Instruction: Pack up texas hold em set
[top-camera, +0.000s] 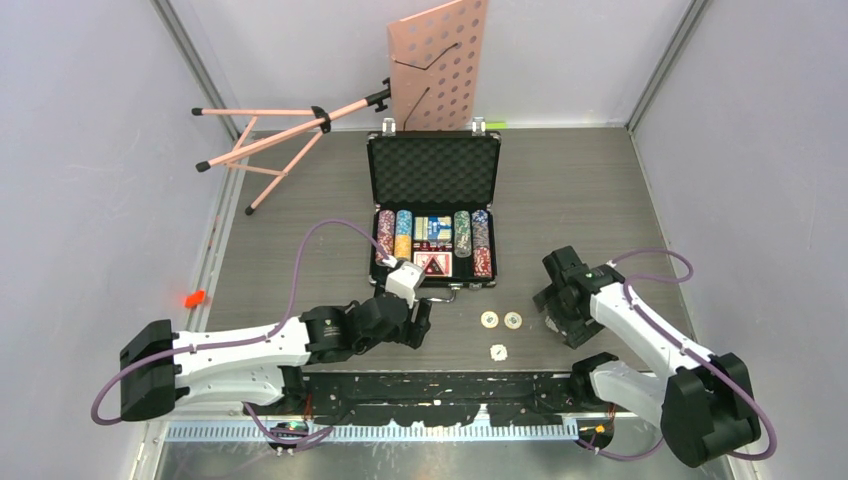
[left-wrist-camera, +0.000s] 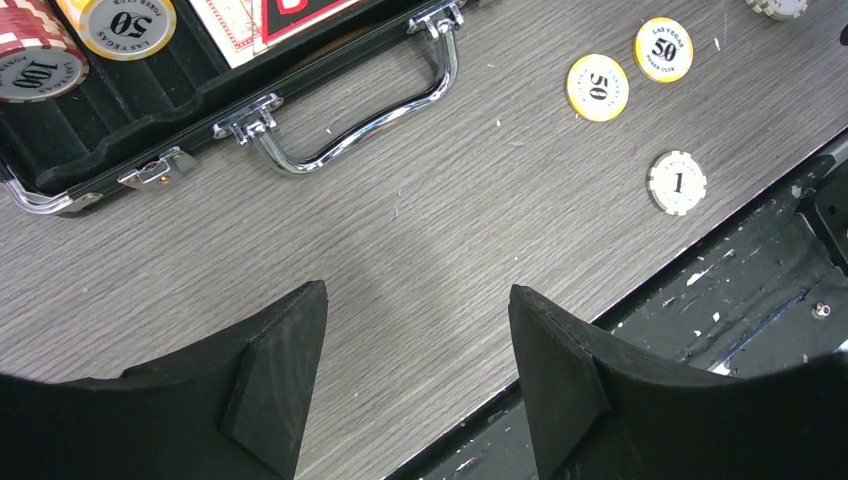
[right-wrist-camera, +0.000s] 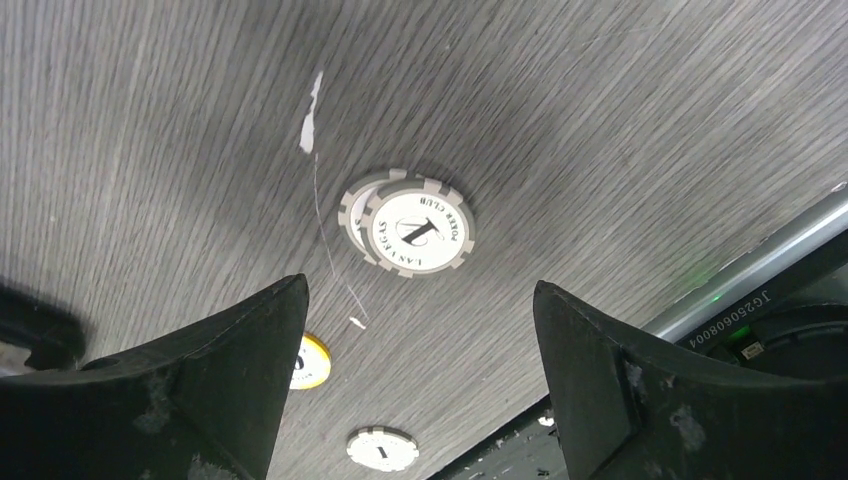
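Left arm (top-camera: 235, 352): white shell links, black joint housings, boxy black rear block.
Right arm (top-camera: 650, 335): matching white links and black joints.
Cables: thin purple cable (top-camera: 331, 222) running along each arm.
Left end effector (left-wrist-camera: 417, 310): matte black wedge fingers (left-wrist-camera: 270, 390).
Right end effector (right-wrist-camera: 420, 310): black wedge shapes, scuffed grey.

Grey wood-grain table (top-camera: 600, 200), pale walls (top-camera: 90, 150) (lilac-tinted, perhaps), soft even light.

The grey table (top-camera: 580, 190) bears an open briefcase (top-camera: 433, 168), loose poker chips (top-camera: 489, 319) and a pink music stand (top-camera: 440, 60).
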